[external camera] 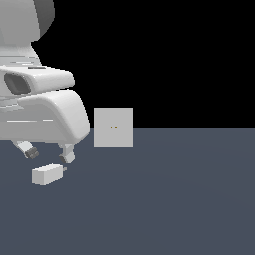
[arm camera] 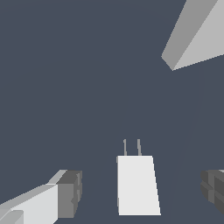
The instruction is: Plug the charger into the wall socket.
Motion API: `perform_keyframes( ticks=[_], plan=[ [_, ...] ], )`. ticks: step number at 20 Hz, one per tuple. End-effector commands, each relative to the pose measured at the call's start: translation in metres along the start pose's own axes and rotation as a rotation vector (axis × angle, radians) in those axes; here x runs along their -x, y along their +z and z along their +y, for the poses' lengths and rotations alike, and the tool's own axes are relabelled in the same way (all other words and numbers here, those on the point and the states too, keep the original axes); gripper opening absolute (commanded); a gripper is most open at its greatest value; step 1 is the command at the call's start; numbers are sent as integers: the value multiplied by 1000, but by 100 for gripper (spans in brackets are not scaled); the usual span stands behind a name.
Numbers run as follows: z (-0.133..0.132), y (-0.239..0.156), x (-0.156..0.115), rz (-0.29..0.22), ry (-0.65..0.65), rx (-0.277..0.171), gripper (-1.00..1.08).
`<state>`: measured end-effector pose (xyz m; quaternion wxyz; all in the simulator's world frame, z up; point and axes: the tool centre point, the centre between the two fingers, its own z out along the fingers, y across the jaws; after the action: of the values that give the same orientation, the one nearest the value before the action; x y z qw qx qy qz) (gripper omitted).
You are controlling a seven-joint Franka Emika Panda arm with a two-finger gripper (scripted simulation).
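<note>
Arm: the large white Panda body [external camera: 45, 109] fills the upper part of the exterior view's left, hanging over the dark grey-blue floor [external camera: 174, 199].

Wall socket: the flat light-grey square plate [external camera: 113, 127] stands upright on the floor, just beside the arm's rounded shell on the exterior view's right, with two tiny orange dots at its centre. In the wrist view only one corner of it [arm camera: 197, 35] shows, well ahead of the prongs.

Gripper: the gripper [external camera: 49, 153] points down, its jaws spread wide and holding nothing. One dark-padded fingertip [arm camera: 70, 194] and the other [arm camera: 214, 190] sit on either side of the charger, both apart from it.

Charger: the small off-white block [external camera: 47, 175] lies flat on the floor, just below the fingertips and between them. It is untouched.

Prongs: two thin grey pins [arm camera: 132, 147] stick out of the charger's end that faces the socket.

Obstacles: only open floor lies between the prongs and the plate.

Floor edge: the far edge of the floor meets the black background behind the socket.
</note>
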<state>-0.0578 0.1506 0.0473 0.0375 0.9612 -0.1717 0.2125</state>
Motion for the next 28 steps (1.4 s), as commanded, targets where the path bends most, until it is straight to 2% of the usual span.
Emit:
perform_keyframes(
  ticks=[1,11,12,28],
  plan=[
    [1,10,5,-1,1,0,100],
    [1,32,15,-1,1,1,100],
    [1,32,15,-1,1,1,-100],
    [9,27,12,-1,-17,-7,-100]
  ],
)
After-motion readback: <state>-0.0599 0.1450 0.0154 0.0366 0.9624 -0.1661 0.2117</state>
